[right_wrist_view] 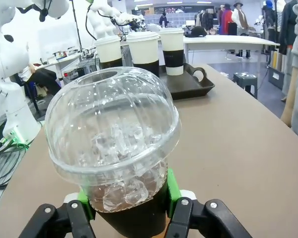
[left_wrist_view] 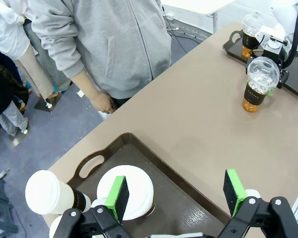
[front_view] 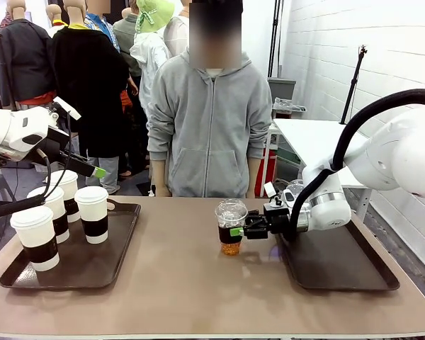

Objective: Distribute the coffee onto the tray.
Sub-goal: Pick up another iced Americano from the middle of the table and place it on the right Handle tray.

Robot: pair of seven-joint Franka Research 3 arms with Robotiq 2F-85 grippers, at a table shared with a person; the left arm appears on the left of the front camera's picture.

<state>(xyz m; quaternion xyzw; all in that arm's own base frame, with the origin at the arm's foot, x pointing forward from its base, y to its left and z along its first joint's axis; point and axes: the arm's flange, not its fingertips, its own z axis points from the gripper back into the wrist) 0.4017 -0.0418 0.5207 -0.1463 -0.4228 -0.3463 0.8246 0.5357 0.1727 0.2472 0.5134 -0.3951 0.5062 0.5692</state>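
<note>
— What has the right gripper (front_view: 238, 231) got there?

— Its green pads are pressed on either side of the dark band of a clear domed cup (front_view: 231, 226) of iced amber drink, which stands on the bare table between the two trays, near the left edge of the right-hand tray (front_view: 340, 273). From the wrist view the fingers (right_wrist_view: 175, 191) hug the band low down, under the dome.

— How should it carry that off?

— I'd say lift straight, keep the cup upright, and squeeze no harder; thin plastic will likely buckle. Then set it flat on that tray, where a second iced cup (left_wrist_view: 250, 31) already stands at the far corner.

— And the left gripper (left_wrist_view: 177, 198)?

— Spread wide, holding nothing, hanging over the left tray (front_view: 120, 244) above the white paper cups (front_view: 93, 214). A person in a grey hoodie (front_view: 209, 127) stands at the table's far edge.
</note>
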